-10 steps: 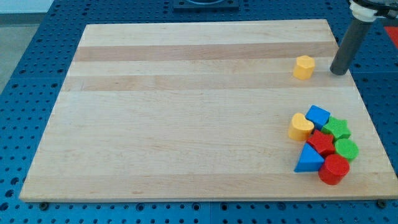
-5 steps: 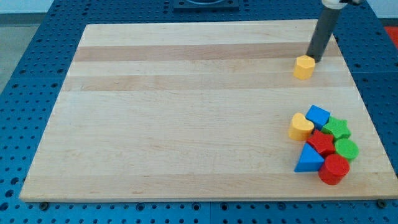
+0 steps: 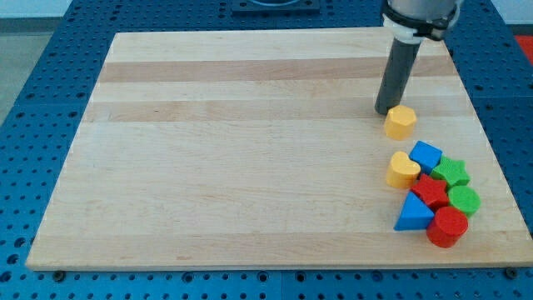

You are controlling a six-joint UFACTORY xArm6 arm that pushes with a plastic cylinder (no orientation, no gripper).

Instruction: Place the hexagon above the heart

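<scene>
The yellow hexagon (image 3: 400, 122) sits near the board's right edge, just above the yellow heart (image 3: 401, 170), apart from it. My tip (image 3: 384, 111) appears to touch the hexagon's upper-left side. No fingers exist.

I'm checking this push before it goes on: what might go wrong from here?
1. The yellow hexagon already sits just above the yellow heart; pushing further down could knock the heart out of place.
2. The heart touches the blue block and red star, so a bump could shift the cluster.
3. My tip sits at the hexagon's upper left, so it may slide right.
</scene>
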